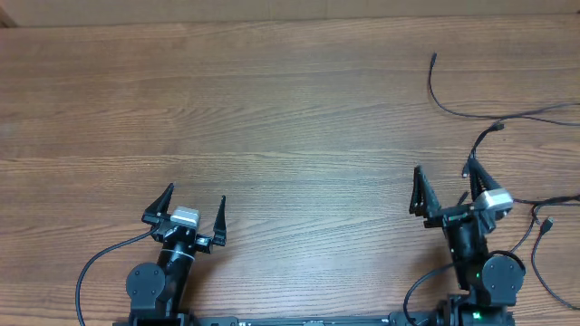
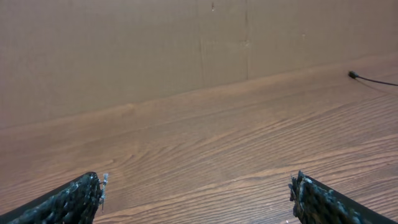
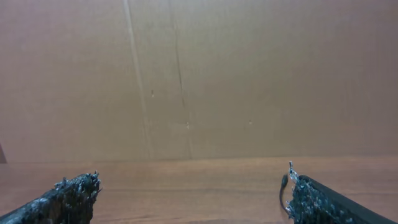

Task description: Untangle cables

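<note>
**Item 1. Table** [image 1: 272, 109]: wood grain, bare across its left and middle parts. A brown cardboard wall [image 3: 217, 74] stands along the far edge.

**Item 2. Cables** [image 1: 450, 110]: thin black cords, all in the right part of the table, lying as loose strands.
- 1 strand starts at a small plug near the far right, curves toward the near side, then runs off the right edge.
- 1 strand has its plug just beyond the right gripper and also leads off to the right.
- 1 more plug end lies to the right of the right arm, near the table's right edge.
- Left wrist view: 1 plug end [image 2: 352, 75] shows far right, flat on the wood.
- Right wrist view: a thin cord [image 3: 283, 188] shows just beside the right finger; whether they touch cannot be told.

**Item 3. Left gripper** [image 1: 196, 194]: at the near left, jaws spread wide, nothing between them, well apart from the cables. Wrist view [image 2: 198, 183] shows only bare wood between the fingers.

**Item 4. Right gripper** [image 1: 444, 167]: at the near right, jaws spread wide, holding nothing, with the cables just beside it. Wrist view [image 3: 193, 180] faces the wall.
</note>
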Controlling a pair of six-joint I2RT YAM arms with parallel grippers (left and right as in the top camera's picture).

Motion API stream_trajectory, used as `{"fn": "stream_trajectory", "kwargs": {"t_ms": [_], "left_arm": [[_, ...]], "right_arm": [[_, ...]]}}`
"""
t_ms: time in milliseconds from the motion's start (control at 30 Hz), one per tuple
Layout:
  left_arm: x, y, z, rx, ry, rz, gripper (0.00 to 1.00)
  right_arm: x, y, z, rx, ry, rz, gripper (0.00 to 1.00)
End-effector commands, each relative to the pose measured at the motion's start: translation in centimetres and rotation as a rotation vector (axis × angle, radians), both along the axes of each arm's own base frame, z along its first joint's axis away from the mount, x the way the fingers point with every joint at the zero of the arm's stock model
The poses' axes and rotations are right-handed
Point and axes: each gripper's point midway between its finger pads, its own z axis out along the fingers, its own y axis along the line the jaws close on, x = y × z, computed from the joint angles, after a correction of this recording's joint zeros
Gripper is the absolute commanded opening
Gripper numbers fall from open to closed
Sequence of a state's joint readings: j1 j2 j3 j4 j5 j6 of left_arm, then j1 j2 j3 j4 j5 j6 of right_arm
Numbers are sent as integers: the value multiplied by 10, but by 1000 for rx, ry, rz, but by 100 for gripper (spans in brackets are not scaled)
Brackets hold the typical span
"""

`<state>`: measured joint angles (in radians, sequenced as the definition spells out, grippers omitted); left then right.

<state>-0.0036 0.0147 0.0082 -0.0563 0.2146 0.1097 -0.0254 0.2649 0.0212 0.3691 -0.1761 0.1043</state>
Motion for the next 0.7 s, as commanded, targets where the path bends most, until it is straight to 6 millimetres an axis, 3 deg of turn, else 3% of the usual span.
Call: {"fn": "stream_trajectory", "kwargs": {"t_ms": [0,567,667], "left_arm": [[0,4,1,-11,-5,19,100],[0,4,1,-11,-5,19,100],[0,4,1,-11,-5,19,100]], "right_arm": [[-4,0,-5,4,5,-2,100],[-13,0,-52,8,190,-5,100],[-12,-3,-52,10,190,-22,100]]}}
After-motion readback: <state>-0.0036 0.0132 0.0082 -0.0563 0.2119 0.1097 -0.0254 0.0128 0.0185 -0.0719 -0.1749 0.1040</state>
